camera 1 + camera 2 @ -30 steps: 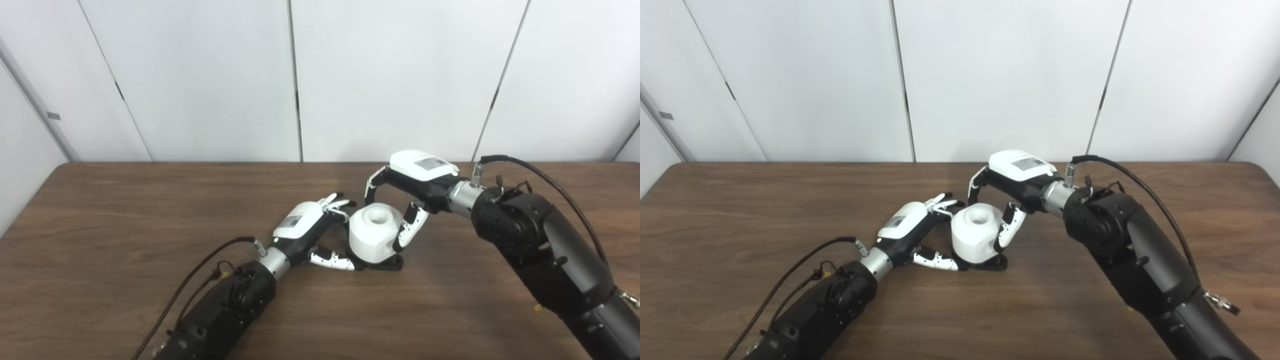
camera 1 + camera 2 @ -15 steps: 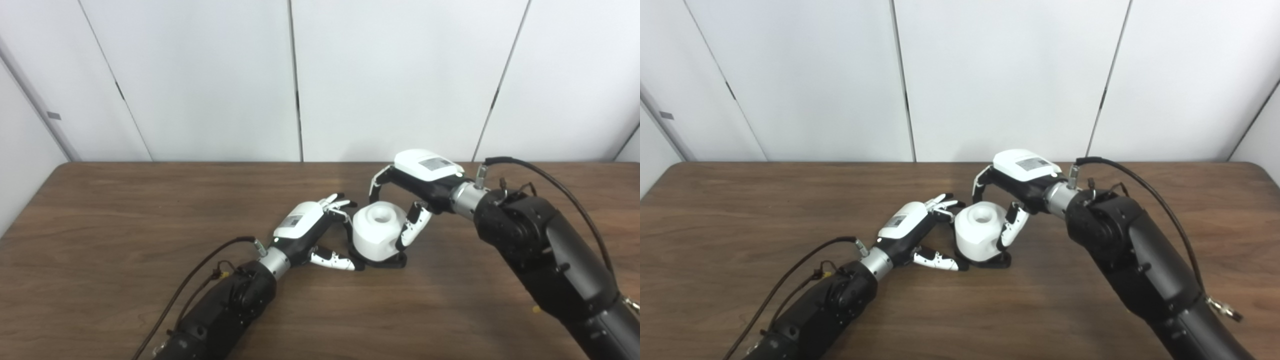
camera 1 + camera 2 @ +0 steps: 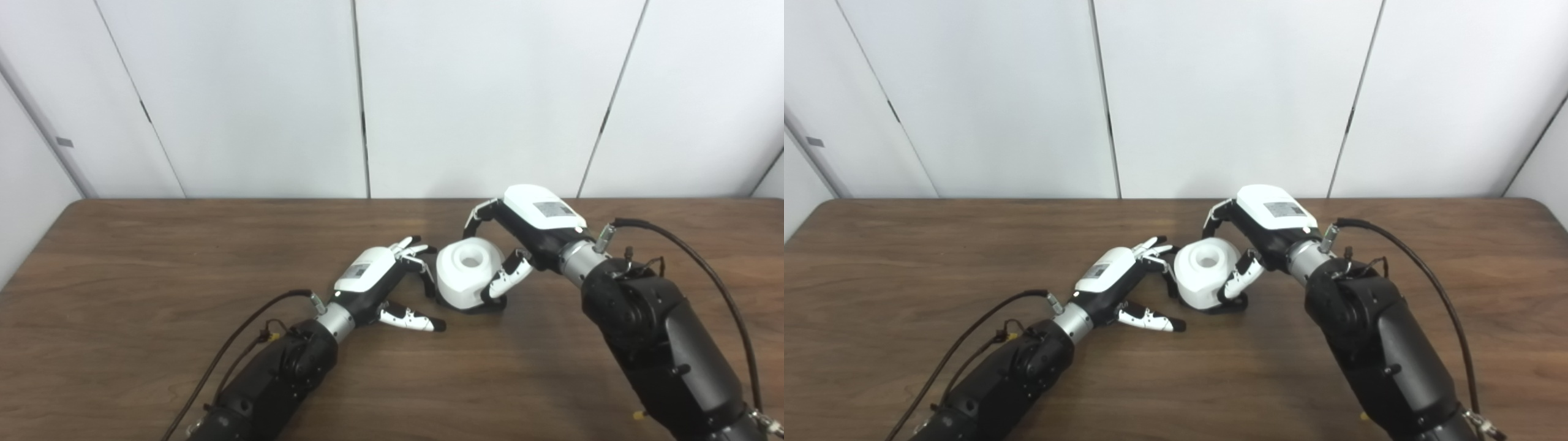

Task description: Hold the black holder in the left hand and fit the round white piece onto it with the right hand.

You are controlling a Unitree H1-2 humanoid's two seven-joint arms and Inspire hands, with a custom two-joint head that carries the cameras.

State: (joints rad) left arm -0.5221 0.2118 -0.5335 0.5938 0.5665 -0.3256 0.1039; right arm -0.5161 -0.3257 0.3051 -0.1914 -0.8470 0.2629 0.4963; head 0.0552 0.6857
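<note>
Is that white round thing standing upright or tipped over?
Upright: the round white piece sits on the black holder, its hole facing up.

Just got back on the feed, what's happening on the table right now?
The right hand is wrapped around the round white piece, which sits on the black holder on the wooden table. The left hand is open beside them: its fingers reach toward the piece's left side while its thumb lies on the table, clear of the holder. So the left hand holds nothing; whether the piece is fully seated cannot be told.
</note>
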